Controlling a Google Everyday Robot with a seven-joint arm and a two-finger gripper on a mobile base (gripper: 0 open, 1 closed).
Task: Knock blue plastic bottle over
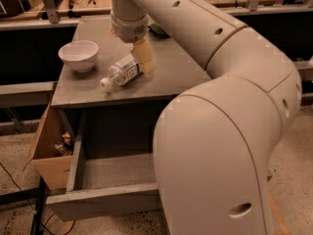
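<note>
The blue plastic bottle (124, 72) is seen lying on its side on the desk (88, 89), cap toward 8 o'clock, with the hand (145, 58) at its 2 o'clock end, opening indeterminable; it could be rolled off the front edge by further pushing.

High camera (behind the arm (220, 48)) looks down at gripper (145, 58) over table (182, 73).
</note>
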